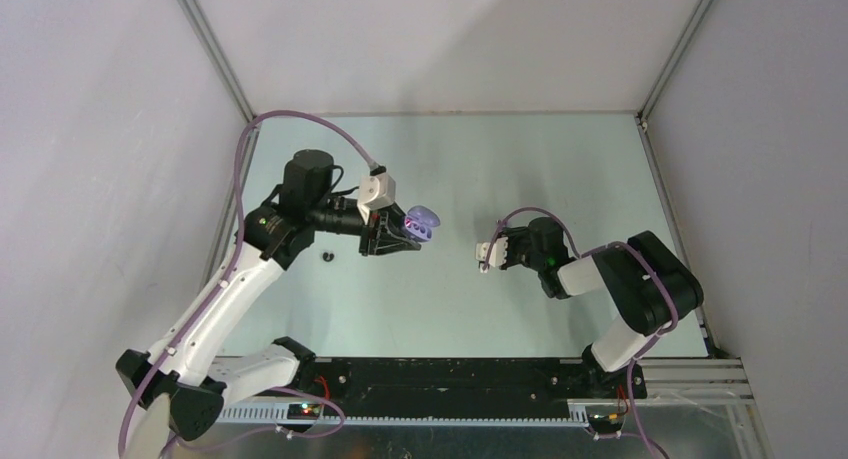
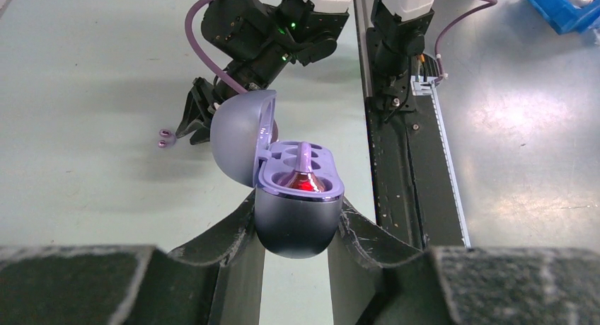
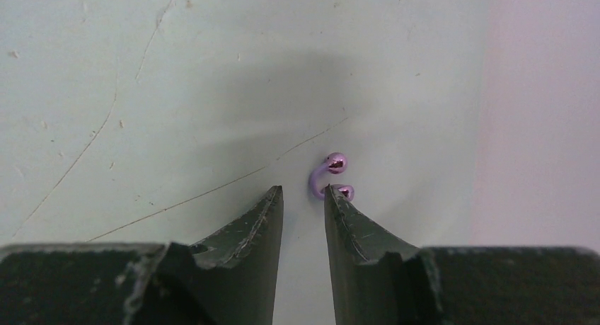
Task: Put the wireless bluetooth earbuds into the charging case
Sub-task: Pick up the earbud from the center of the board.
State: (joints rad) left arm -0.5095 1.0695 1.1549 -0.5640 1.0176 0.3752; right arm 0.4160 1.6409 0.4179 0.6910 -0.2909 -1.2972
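**Purple earbud beside the right fingertip, case held open**

One pale purple earbud is seen on the table, just beyond one fingertip of the right gripper and outside its narrow, empty gap. Its C-curve is opened sideways, with its long axis along the fingers. One open charging case is clamped by the left gripper, with one seated earbud inside.

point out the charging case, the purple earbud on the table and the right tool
charging case (image 2: pixel 296 226): left wrist view, on its lower shell
purple earbud (image 3: pixel 335 163): right wrist view, on its upper shiny bulb
right tool (image 3: pixel 303 194): right wrist view, midway between its fingertips
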